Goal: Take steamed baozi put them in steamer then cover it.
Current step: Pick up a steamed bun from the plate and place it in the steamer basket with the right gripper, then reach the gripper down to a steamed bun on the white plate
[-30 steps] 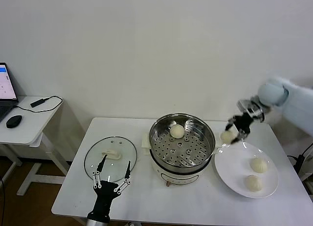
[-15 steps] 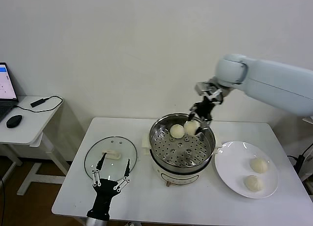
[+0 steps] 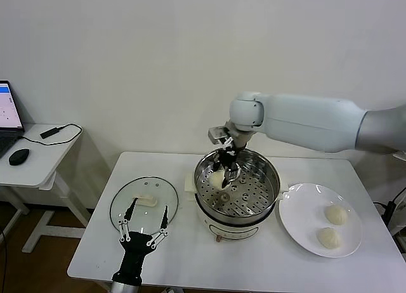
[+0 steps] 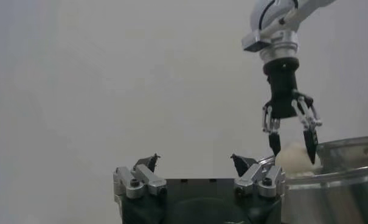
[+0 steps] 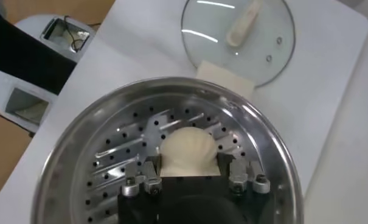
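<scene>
White table (image 3: pixel 266 267) by bare wall (image 3: pixel 158 65); right gripper (image 3: pixel 223 174) fingers clenched on baozi (image 3: pixel 218 179), left gripper (image 3: pixel 146 228) fingers released.

A white table (image 3: pixel 266 261) stands before a plain white wall (image 3: pixel 158 65). On its left part lies a round glass lid (image 3: pixel 143 205) with a cream handle (image 3: pixel 143 200) on top, flat on the surface. On the right part lies a white plate (image 3: pixel 304 220). A small cream side handle of the steamer pot is just beside the lid. To the far left stands a small white side desk (image 3: pixel 38 156), well apart from the table. On it are 1 laptop (image 3: pixel 7 115), a black mouse (image 3: pixel 18 156) and a black cable (image 3: pixel 58 133).
</scene>
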Tool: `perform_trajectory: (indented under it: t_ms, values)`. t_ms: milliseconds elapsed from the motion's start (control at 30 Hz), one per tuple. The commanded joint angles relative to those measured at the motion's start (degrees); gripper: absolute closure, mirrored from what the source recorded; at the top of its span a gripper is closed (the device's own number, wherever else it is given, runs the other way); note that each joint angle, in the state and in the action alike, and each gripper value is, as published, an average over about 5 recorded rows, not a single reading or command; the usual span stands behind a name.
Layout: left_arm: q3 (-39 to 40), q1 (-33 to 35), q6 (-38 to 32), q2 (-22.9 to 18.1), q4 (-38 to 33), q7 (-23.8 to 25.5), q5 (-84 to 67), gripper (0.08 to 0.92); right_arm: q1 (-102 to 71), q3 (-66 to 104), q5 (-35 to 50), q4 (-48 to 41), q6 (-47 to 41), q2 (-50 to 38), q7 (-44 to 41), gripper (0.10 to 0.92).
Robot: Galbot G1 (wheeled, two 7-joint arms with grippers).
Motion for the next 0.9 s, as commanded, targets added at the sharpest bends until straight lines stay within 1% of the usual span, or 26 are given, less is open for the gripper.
perform_trajectory:
  t_ms: [33, 300, 367, 533, 667, 900]
  values:
    - [-0.18, 0.08, -0.05, -0.07, 0.04, -0.08, 0.0, 0.177, -3.08, -0.37, -0.31, -0.88, -0.73, 3.28, 2.45, 0.383]
    - [-0.41, 0.23, -0.06, -0.14, 0.12, -0.12, 0.01, 0.177, -4.99, 0.65, -0.99, -1.47, -0.63, 3.26, 3.67, 0.36]
    - [-0.46, 0.25, -0.06, -0.15, 0.13, -0.13, 0.02, 0.177, -5.2, 0.85, -1.2, -1.5, -0.6, 3.17, 3.96, 0.334]
    - [-0.51, 0.29, -0.06, -0.13, 0.16, -0.18, 0.03, 0.177, -4.28, 1.88, -1.8, 0.37, -0.64, 0.88, 3.68, 0.226]
    - [-0.3, 0.08, 0.0, -0.03, 0.16, -0.18, 0.02, 0.177, -0.07, 3.58, -4.24, 4.41, -0.02, -5.09, 0.57, 0.204]
    - [0.7, -0.75, 0.15, 0.31, 0.22, -0.12, 0.03, 0.177, 11.31, 2.66, -9.27, 9.12, 5.09, -18.7, -9.29, 0.203]
